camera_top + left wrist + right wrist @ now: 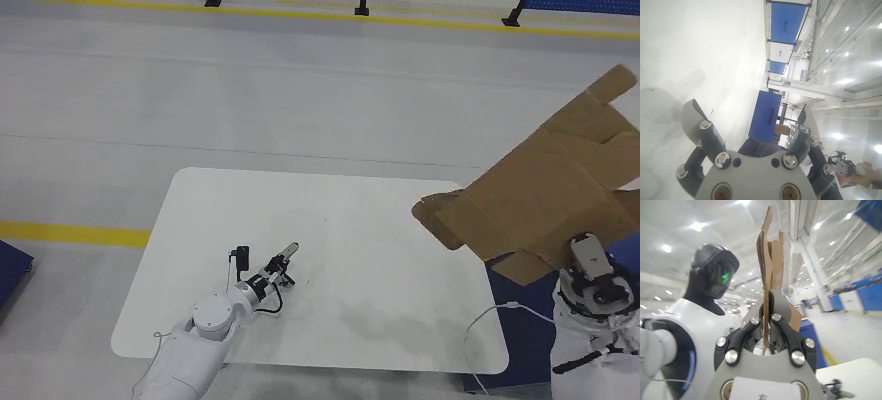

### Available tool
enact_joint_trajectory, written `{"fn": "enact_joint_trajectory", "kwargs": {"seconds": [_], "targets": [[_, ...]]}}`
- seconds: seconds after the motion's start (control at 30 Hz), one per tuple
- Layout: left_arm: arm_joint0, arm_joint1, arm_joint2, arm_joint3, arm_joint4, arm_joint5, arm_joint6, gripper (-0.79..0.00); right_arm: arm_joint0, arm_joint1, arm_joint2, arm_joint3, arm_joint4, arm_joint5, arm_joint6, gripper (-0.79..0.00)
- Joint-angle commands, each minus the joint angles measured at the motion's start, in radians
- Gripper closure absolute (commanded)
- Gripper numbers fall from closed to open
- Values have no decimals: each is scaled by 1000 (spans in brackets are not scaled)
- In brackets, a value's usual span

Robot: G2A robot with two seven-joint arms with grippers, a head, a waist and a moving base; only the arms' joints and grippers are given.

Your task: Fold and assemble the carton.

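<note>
Cardboard carton (560, 190) pinched in right jaws at table (400, 300) edge; left jaws apart.

I log the following, all off-task.

- One white table (330, 230) with rounded corners, smudged grey toward its near edge.
- Pale grey floor (300, 90) all round it.
- One yellow floor line (70, 234) meeting the table's left side, and a second (300, 14) along the far edge.
- One blue cabinet (765, 118) with a black handle (771, 116).
- Blue partition panels (785, 24) beyond it.
- Ceiling lights (696, 226), lit.
</note>
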Motion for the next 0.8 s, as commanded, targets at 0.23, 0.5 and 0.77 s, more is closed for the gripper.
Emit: {"fn": "enact_joint_trajectory", "kwargs": {"seconds": [0.23,0.5,0.77], "targets": [[0,0,0,0,0,0,0,-785,35,-62,206,-243,-516,-33,-250,0],[0,0,0,0,0,0,0,-785,87,-38,124,-301,-942,-33,-442,0],[0,0,0,0,0,0,0,-785,-78,88,-23,-301,-1900,-33,-1153,0]]}}
